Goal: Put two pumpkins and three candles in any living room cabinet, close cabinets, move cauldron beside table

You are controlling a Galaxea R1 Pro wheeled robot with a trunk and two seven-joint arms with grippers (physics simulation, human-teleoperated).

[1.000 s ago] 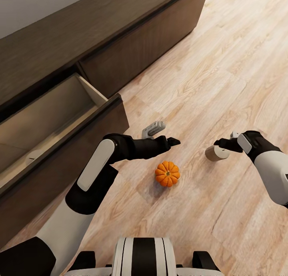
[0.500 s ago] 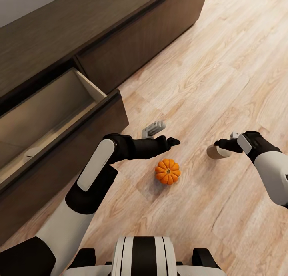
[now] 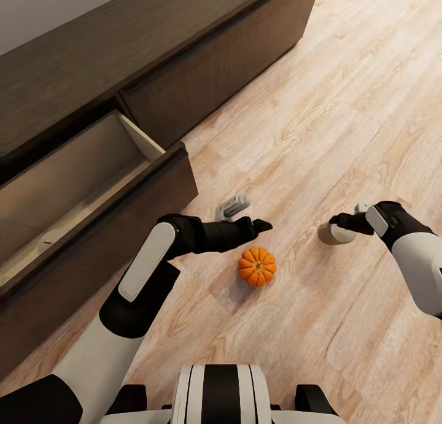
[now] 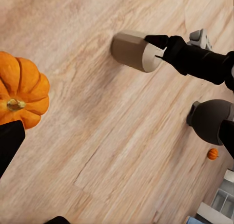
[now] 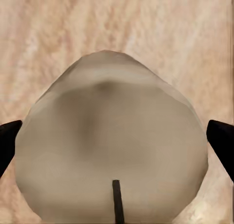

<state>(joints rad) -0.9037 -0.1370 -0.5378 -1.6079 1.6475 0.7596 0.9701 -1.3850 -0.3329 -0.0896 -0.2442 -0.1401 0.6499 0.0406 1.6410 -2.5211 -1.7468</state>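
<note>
Your right gripper (image 3: 339,220) is spread wide around an upright tan candle (image 3: 331,234), one fingertip at either flank and both pressing it. Your left gripper (image 3: 245,213) hangs spread and empty just beyond an orange pumpkin (image 3: 257,265) that sits on the floor. The dark cabinet (image 3: 184,56) lies to your left, its drawer (image 3: 92,185) pulled out toward the pumpkin.

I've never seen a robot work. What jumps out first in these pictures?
A bright orange pumpkin sits on the pale wood floor between the two arms. The right end effector holds a tan candle upright. On the robot's left, the cabinet has one drawer pulled open.
</note>
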